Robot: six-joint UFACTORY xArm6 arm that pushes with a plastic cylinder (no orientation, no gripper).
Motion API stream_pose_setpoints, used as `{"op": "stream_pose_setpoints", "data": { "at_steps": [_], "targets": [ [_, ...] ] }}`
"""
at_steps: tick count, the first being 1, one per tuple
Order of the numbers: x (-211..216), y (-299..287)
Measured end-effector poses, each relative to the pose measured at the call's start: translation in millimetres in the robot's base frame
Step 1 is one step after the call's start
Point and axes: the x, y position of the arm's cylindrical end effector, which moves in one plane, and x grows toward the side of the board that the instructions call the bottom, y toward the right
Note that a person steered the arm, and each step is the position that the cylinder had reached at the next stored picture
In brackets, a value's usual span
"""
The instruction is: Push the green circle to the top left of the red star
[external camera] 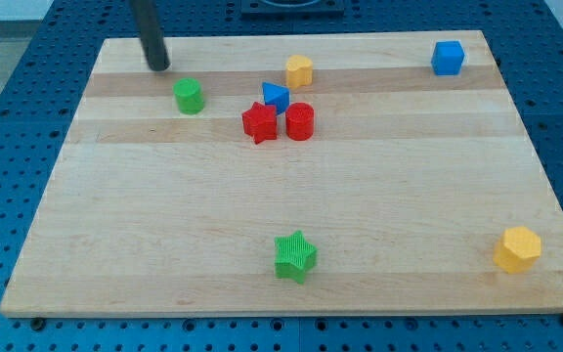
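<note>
Camera view: my tip rests on the wooden bench near the view's top left; the rod carries no claw, so no claw state applies. The green circle lies just below and to the right of my tip, with a small gap between them. The red star sits well to the circle's right and slightly lower, with a small gap to the red cylinder on its right. The blue triangle stands directly above both red blocks.
</note>
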Motion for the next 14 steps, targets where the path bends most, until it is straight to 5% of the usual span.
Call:
{"op": "stream_pose_setpoints", "data": {
  "at_steps": [2, 5, 7, 8, 10, 11, 14],
  "targets": [
    [63, 35],
    [118, 162],
    [139, 139],
    [140, 93],
    [35, 68],
    [20, 97],
    [39, 95]
  ]
}}
